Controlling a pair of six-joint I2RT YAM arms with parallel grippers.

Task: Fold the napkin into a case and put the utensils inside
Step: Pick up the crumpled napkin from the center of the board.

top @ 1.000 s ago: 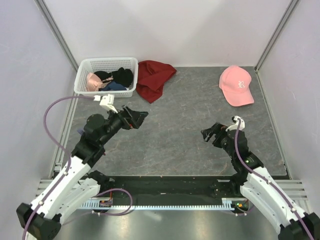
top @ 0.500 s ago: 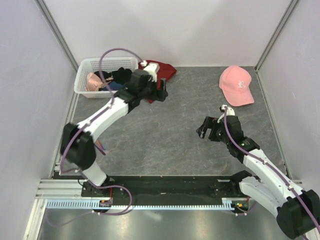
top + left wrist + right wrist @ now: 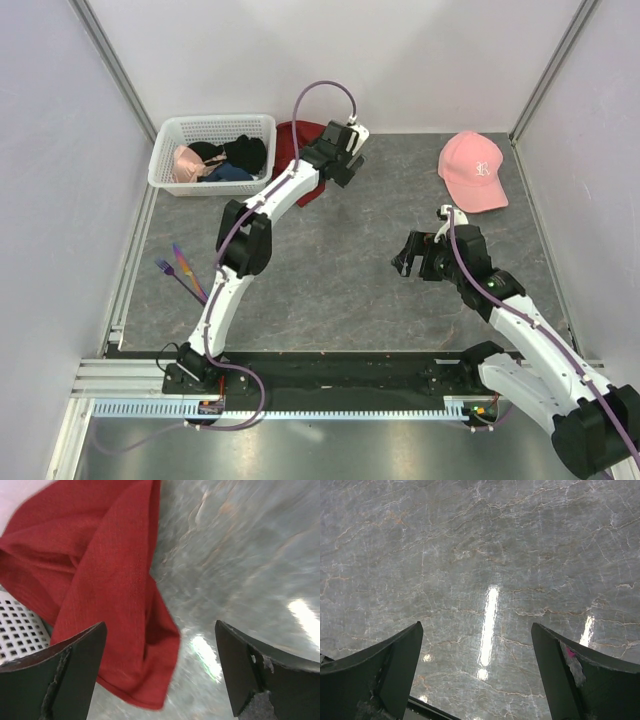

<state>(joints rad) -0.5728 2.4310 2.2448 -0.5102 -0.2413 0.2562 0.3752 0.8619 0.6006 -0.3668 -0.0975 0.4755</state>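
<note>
The dark red napkin [image 3: 306, 192] lies crumpled at the back of the table, next to the basket, partly hidden under my left arm. In the left wrist view the napkin [image 3: 100, 580] fills the left side, its loose corner hanging between the jaws. My left gripper [image 3: 340, 170] [image 3: 160, 645] hovers open over the napkin's right edge, holding nothing. The utensils [image 3: 180, 270], a purple fork and another slim purple piece, lie by the table's left edge. My right gripper [image 3: 403, 255] [image 3: 476, 630] stands open over bare table, right of centre.
A white basket [image 3: 168, 160] [image 3: 17, 625] holding pink and black garments stands at the back left. A pink baseball cap [image 3: 472, 170] lies at the back right. White walls and metal posts enclose the grey marble table [image 3: 330, 280].
My left arm has stretched from the left middle to the back, and now sits over the napkin's right edge; the utensils came into sight. The right gripper has hardly moved.
</note>
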